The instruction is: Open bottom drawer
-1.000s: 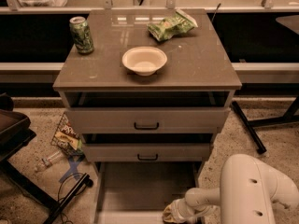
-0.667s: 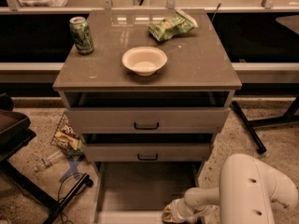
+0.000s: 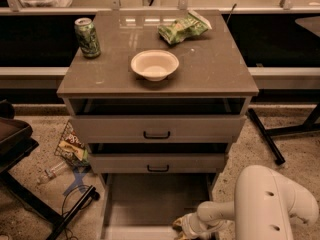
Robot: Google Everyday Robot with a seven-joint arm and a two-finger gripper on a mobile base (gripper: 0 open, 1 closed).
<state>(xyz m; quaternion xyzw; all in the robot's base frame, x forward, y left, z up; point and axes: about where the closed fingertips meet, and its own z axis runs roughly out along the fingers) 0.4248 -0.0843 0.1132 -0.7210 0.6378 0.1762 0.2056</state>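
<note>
The grey cabinet (image 3: 215,74) has three drawers. The bottom drawer (image 3: 150,204) is pulled far out towards me; I look down into its empty grey inside, and its front lies at the frame's lower edge, with the handle out of view. The two drawers above, each with a black bar handle (image 3: 156,134), stand slightly ajar. My gripper (image 3: 186,227) is at the drawer's front right corner, low in the camera view, on the end of my white arm (image 3: 265,204).
A green can (image 3: 87,37), a white bowl (image 3: 154,64) and a green snack bag (image 3: 182,28) sit on the cabinet top. A snack packet (image 3: 72,146), a plastic bottle (image 3: 50,173) and black stand legs (image 3: 75,209) lie on the floor at left. A black table leg (image 3: 265,136) runs at right.
</note>
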